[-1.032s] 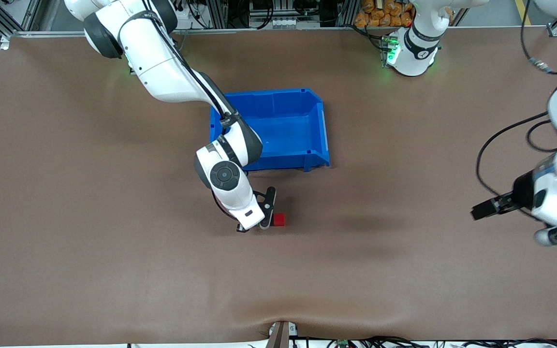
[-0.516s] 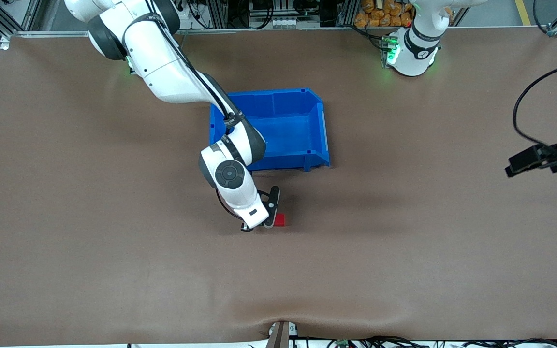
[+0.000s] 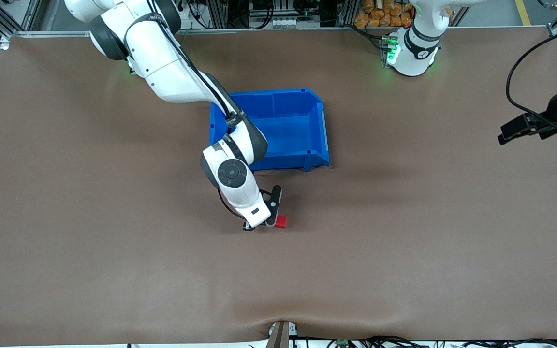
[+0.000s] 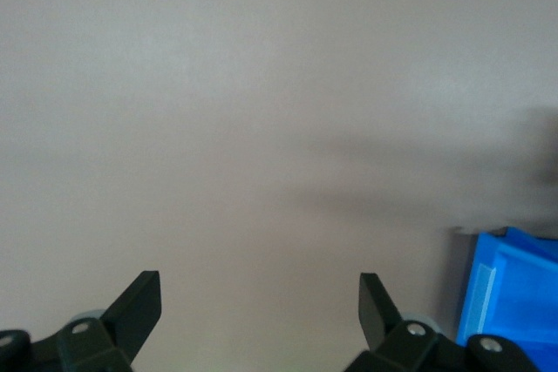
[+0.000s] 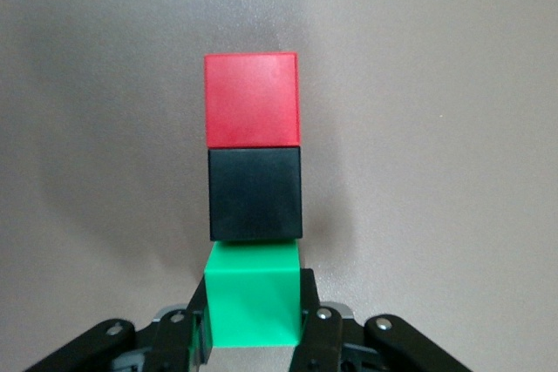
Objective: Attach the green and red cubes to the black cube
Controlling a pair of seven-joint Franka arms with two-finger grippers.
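Right gripper point(image 3: 272, 223) sits low over the table point(image 3: 114, 266), nearer the front camera than the blue bin point(image 3: 318, 126). In the right wrist view its jaws pinch the green cube point(image 5: 253, 295) from both sides, fingers point(image 5: 311, 315) pressed against the cube's flanks. Green cube is between the jaws; black cube point(image 5: 255, 193) is touching it just past the fingertips, and red cube point(image 5: 251, 98) is touching the black one at the outer end. All three are in one straight row, faces flush, black in the middle. From the front view only the red cube point(image 3: 281, 221) shows, sticking out beside the gripper, near the bin's front wall; the other two are hidden under the wrist.

Left gripper point(image 3: 514, 130) waits up in the air over the left arm's end of the table, well apart from the bin. Left wrist view shows its fingers point(image 4: 139, 304) spread wide with nothing between them, only bare table and a corner of the blue bin point(image 4: 514, 294).
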